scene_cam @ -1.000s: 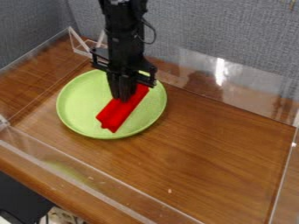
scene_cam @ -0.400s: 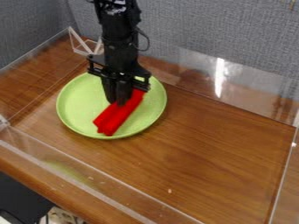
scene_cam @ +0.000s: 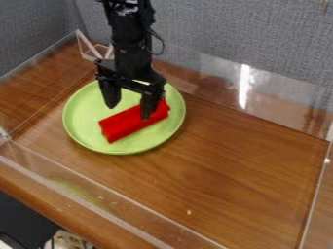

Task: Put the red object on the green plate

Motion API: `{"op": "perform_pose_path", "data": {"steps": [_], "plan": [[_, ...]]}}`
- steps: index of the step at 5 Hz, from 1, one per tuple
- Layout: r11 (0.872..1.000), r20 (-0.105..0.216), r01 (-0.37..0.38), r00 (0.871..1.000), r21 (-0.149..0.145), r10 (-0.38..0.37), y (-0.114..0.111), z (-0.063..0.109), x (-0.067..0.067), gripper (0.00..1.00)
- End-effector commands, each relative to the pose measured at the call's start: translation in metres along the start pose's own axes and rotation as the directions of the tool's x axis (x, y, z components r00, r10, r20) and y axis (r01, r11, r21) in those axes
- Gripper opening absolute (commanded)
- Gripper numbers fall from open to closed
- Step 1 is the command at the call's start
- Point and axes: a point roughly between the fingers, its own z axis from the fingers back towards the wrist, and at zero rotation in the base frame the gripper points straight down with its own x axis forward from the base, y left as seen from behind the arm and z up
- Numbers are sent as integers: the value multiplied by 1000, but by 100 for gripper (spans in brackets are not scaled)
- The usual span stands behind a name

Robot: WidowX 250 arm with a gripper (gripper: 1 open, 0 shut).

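Note:
The red object (scene_cam: 132,123), a plain bright red bar, lies flat on the green plate (scene_cam: 86,124), slanting from lower left to upper right across the plate's right half. My gripper (scene_cam: 132,97) points straight down over the bar's upper end. Its two black fingers (scene_cam: 112,93) are spread wide, one on each side of the bar, and nothing is clamped between them. The round lime-green plate rests on the wooden table, left of centre.
Clear acrylic walls (scene_cam: 247,83) ring the wooden tabletop (scene_cam: 235,165). A low clear wall runs along the near edge (scene_cam: 117,219). A grey fabric panel stands behind. A cable (scene_cam: 86,44) hangs near the arm at the back left.
The gripper has gone from shut on the red bar to open. The bar, held tilted a second ago, now lies flat on the plate.

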Motion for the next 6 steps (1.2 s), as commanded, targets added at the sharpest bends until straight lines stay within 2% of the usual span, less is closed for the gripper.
{"op": "perform_pose_path", "data": {"steps": [1,2,3,5,6], "plan": [[1000,15,-21,1000,14,21,8,-3,3,100],[999,-10,-27,1000,20,27,9,-17,1,100],[999,-16,-31,999,23,32,9,-22,1,0],[999,72,-39,997,5,38,6,21,-6,0],[1000,127,-30,991,-3,31,-2,52,-10,0]]}}
